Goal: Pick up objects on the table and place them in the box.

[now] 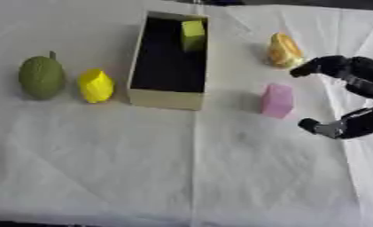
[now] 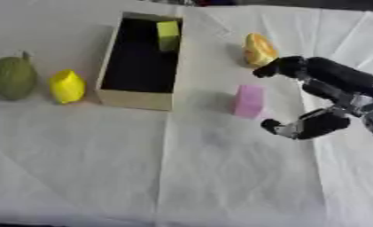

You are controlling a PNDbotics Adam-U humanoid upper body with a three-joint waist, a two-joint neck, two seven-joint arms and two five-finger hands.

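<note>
Right hand [image 2: 328, 99]: hovering beside the pink block [image 2: 249, 101], fingers and thumb spread apart, holding nothing.
Box [image 2: 135, 99]: holding a green block [image 2: 168, 34].
Orange [image 2: 259, 49]: lying near the fingers.

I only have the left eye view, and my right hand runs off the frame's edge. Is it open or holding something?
Observer: The right eye view shows more of the right hand. It is open, fingers and thumb spread wide, and holds nothing.
Operator: What's behind the fingers? My view cuts that off.
Observer: A silver joint sits at the picture's right edge. The hand's opening faces left toward the pink block, which stands apart from it on the cloth.
</note>
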